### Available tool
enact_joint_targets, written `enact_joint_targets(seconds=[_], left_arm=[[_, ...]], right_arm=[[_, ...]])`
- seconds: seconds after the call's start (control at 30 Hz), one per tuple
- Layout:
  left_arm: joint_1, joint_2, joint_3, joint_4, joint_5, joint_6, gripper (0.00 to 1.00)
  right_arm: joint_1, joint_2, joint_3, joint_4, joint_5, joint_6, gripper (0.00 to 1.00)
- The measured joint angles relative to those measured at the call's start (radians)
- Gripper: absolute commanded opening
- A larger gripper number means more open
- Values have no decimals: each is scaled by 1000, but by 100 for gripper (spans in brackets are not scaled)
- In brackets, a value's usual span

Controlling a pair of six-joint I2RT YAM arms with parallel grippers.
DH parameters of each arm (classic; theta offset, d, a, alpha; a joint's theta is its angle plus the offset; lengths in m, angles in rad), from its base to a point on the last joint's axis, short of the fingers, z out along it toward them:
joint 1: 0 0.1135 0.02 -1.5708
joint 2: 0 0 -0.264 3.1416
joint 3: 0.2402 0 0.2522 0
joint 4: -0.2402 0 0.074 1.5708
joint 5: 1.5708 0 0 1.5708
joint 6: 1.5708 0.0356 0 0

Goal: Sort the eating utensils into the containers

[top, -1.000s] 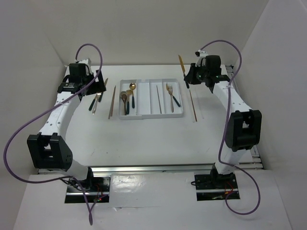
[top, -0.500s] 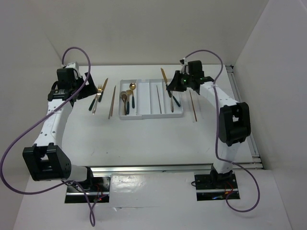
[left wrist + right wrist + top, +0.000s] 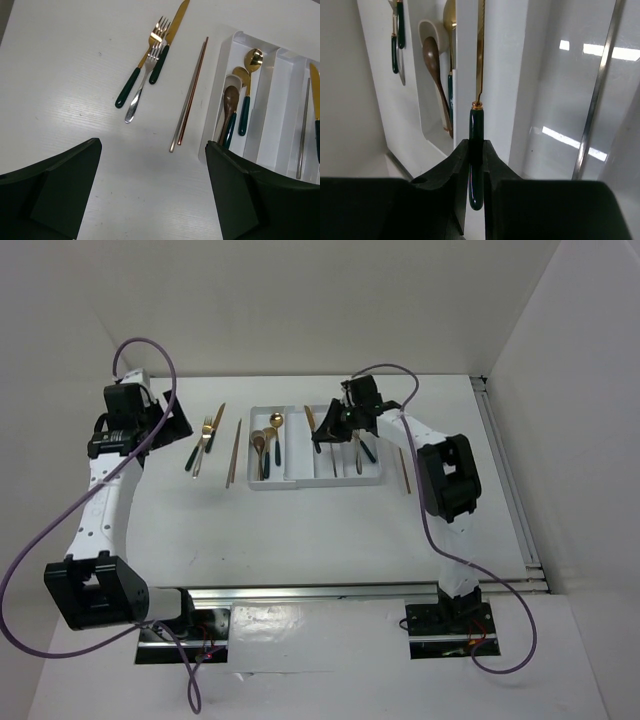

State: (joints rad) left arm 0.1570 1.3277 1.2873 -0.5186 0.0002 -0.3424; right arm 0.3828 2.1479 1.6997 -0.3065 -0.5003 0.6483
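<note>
The white tray (image 3: 300, 480) has four long compartments. Several spoons (image 3: 266, 440) lie in its left one, a chopstick (image 3: 331, 450) in the third and a fork (image 3: 357, 440) in the right one. My right gripper (image 3: 324, 433) is shut on the dark handle of a gold-bladed knife (image 3: 310, 419). It holds the knife above the tray, near the wall between the second and third compartments. The handle (image 3: 475, 130) sits between the closed fingers of my right gripper (image 3: 476, 145). My left gripper (image 3: 172, 420) is open and empty over bare table (image 3: 152, 150).
Left of the tray lie two forks (image 3: 142, 80), a knife (image 3: 167, 47) and a pair of chopsticks (image 3: 189, 102). One chopstick (image 3: 403, 468) lies on the table right of the tray. White walls close in the back and sides.
My right arm has swung left with the knife, from beyond the tray's right end to over its middle. My left arm has drawn back to the left, away from the loose utensils.
</note>
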Motion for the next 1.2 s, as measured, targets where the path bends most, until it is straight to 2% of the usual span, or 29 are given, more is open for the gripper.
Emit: enact_joint_targets(seconds=[0.4, 0.5, 0.57, 0.67, 0.77, 0.9, 0.93, 1.07, 1.17, 1.2], left_arm=[[19, -10, -1, -23, -3, 3, 99], [19, -10, -2, -24, -2, 6, 99], [19, -10, -5, -26, -2, 23, 99], [19, 6, -5, -38, -2, 56, 99], [19, 74, -2, -50, 5, 113, 99], [19, 248, 24, -71, 50, 211, 88], [19, 300, 41, -79, 61, 224, 79], [19, 510, 156, -114, 102, 286, 55], [19, 652, 275, -138, 111, 317, 41], [19, 690, 312, -140, 109, 322, 40]], right_arm=[[51, 159, 82, -6, -2, 104, 0], [61, 161, 85, 6, -26, 117, 32], [63, 161, 85, 11, -43, 124, 44], [64, 161, 85, 16, -57, 118, 53], [64, 161, 85, 20, -56, 93, 54], [56, 142, 78, 20, -39, 34, 56], [52, 129, 72, 17, -35, 16, 54], [23, 51, 56, 10, -28, -54, 54], [-11, -28, 49, 11, -18, -108, 53], [-23, -59, 47, 13, -13, -126, 53]])
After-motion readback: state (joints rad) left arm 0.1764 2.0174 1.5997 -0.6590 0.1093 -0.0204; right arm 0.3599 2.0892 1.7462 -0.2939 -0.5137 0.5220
